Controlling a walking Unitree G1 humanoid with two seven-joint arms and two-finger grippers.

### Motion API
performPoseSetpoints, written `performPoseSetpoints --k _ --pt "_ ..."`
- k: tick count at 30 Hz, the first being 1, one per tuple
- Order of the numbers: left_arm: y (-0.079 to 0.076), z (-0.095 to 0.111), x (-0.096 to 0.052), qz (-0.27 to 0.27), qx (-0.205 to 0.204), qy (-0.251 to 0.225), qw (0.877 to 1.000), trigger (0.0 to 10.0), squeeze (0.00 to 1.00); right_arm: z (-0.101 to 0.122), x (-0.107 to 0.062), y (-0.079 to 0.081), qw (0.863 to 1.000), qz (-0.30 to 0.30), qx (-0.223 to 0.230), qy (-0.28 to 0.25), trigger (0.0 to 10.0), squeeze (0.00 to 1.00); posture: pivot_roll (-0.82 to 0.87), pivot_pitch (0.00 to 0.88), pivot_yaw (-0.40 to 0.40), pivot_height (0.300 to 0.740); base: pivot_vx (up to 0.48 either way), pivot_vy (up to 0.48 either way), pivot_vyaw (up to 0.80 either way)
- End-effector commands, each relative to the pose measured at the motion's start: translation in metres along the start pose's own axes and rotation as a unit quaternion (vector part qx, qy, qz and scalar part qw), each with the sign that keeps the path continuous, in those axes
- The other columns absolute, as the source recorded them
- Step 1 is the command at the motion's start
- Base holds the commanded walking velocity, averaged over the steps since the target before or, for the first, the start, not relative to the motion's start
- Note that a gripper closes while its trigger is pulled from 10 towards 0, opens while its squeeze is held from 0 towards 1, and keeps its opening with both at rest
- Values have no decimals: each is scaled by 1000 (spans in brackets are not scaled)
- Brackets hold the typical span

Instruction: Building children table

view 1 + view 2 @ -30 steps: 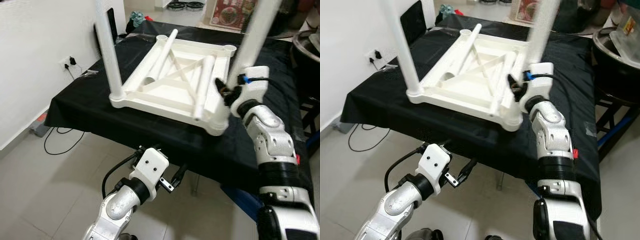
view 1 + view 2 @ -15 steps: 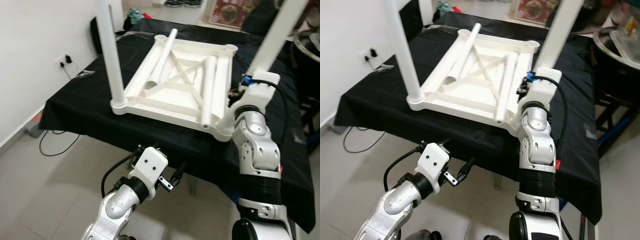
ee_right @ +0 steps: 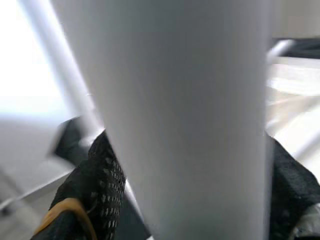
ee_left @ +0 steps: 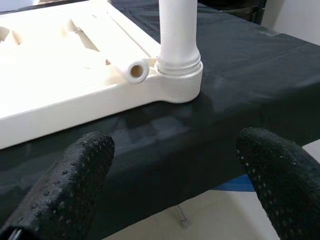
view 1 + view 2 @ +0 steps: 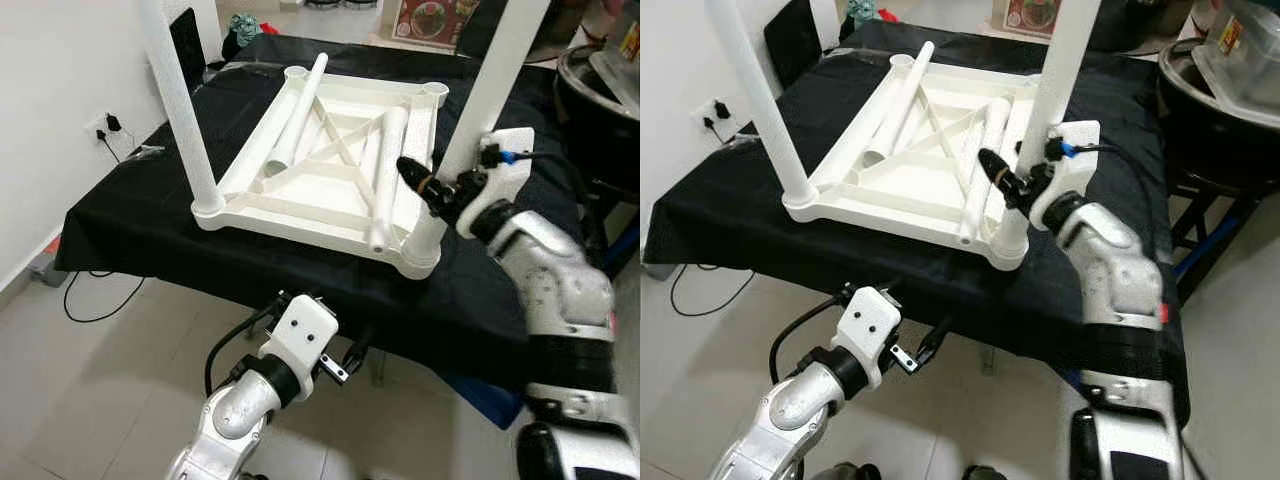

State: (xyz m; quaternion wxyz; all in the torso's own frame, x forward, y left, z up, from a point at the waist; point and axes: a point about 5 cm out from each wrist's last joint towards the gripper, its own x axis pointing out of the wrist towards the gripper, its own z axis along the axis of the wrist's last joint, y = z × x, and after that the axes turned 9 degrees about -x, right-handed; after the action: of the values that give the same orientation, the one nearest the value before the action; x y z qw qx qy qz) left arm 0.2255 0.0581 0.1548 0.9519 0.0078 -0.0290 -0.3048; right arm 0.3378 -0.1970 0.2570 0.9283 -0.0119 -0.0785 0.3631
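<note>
**Right gripper open round near-right leg; tabletop inverted on black cloth**

The white tabletop lies upside down, centre frame, on a table draped in black cloth. Its ribbed underside faces up.

Two legs stand upright in corner sockets. The left leg rises from the near-left corner at left of frame. The right leg rises from the near-right corner, right of centre. Two loose legs lie flat on the underside, one along the left rail, one along the right. The two far corner sockets, at upper centre, hold no leg.

The right gripper is at the right leg, low down, just above the socket. One black finger shows on the leg's left side. In the right wrist view the leg sits between both fingers, which stand open around it: not grasping the leg.

The left gripper hangs low at bottom centre, below the table's near edge. Its fingers stand well apart, holding nothing.

A socket with plugs and a cable is on the wall at left of frame.
</note>
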Motion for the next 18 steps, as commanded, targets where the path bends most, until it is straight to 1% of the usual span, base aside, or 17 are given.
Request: performPoseSetpoints --k 1,5,6,7,9,10,11,14,15,16,17,18 --pt "-1 -7 0 1 -3 15 1000 10000 0 2 3 10 995 97 13 -8 10000 0 125 158 -34 740 0 0 0" --pt "0 -7 -1 1 -3 15 1000 10000 0 1 2 10 994 109 13 -7 10000 0 125 158 -34 740 0 0 0" --pt "0 -6 0 2 -3 15 1000 10000 0 -2 1 10 991 132 19 -2 10000 0 127 159 -34 740 0 0 0" --pt "0 -6 0 2 -3 15 1000 10000 0 -2 1 10 991 132 19 -2 10000 0 127 159 -34 740 0 0 0" --pt "0 -6 -1 2 -3 15 1000 10000 0 -10 3 14 985 171 24 7 10000 0 129 160 -33 740 0 0 0" --pt "0 -6 -1 2 -3 15 1000 10000 0 -10 3 14 985 171 24 7 10000 0 129 160 -33 740 0 0 0" --pt "0 -6 -1 2 -3 15 1000 10000 0 -13 4 15 982 185 28 8 10000 0 129 160 -33 740 0 0 0" --pt "0 -6 -1 2 -3 15 1000 10000 0 -14 8 17 981 189 29 7 10000 0 131 161 -35 740 0 0 0" --pt "0 -6 -1 3 -3 15 1000 10000 0 -14 13 18 982 187 34 1 10000 0 134 161 -35 740 0 0 0" --pt "0 -6 -1 3 -3 15 1000 10000 0 -14 13 18 982 187 34 1 10000 0 134 161 -35 740 0 0 0" --pt "-1 -6 -1 3 -3 15 1000 10000 0 -14 18 17 983 179 35 -2 10000 0 135 159 -37 740 0 0 0" --pt "-1 -6 -1 3 -3 15 1000 10000 0 -14 18 17 983 179 35 -2 10000 0 135 159 -37 740 0 0 0"
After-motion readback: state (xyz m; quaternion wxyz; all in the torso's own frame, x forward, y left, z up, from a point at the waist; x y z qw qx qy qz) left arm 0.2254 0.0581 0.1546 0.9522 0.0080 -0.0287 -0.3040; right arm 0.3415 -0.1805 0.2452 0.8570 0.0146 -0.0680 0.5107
